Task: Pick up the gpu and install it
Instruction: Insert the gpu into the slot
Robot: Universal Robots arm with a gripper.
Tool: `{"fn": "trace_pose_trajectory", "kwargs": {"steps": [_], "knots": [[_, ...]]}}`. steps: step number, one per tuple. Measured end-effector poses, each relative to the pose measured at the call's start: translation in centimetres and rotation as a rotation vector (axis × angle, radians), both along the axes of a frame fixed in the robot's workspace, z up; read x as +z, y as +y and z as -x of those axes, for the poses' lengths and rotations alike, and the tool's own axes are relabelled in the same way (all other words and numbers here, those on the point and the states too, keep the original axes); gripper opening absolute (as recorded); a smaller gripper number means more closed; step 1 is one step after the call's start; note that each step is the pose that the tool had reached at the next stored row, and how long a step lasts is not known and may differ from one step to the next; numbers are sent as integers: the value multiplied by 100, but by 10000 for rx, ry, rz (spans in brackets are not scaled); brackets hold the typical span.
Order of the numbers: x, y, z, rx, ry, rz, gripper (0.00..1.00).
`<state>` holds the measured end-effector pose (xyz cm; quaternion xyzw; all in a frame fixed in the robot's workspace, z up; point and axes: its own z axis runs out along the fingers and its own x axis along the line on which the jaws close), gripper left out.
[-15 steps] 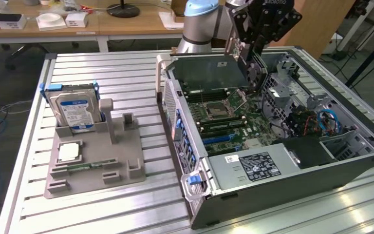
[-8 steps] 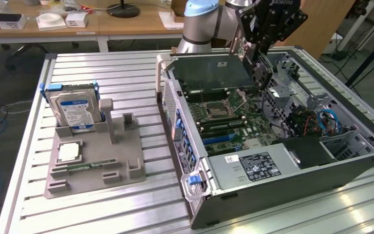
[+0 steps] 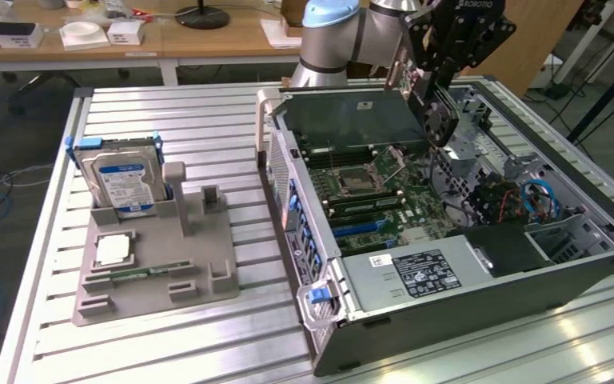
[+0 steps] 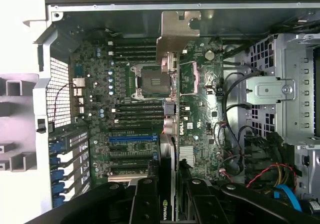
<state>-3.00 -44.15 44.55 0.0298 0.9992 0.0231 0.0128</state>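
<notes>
Bench (image 3: 157, 112) carrying the open computer case (image 3: 478, 320); above its motherboard (image 4: 125, 109) hangs the tool (image 4: 171, 191), jaws partly closed on both faces of the gpu (image 4: 171, 109), held edge-on, its silver bracket (image 4: 178, 32) farthest from the fingers (image 4: 145, 199)

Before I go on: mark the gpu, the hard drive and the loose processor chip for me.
gpu (image 4: 176, 39), wrist view, on its silver metal bracket.
hard drive (image 3: 124, 182), exterior view, on its blue-and-white label.
processor chip (image 3: 113, 250), exterior view, on the middle of its silver top.
</notes>
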Motion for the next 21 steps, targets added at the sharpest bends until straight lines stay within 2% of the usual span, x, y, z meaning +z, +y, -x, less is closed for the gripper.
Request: {"fn": "trace_pose_trajectory", "kwargs": {"steps": [6,21], "knots": [[0,1,0,106,0,0,26],[0,0,0,1126,0,0,26]]}}
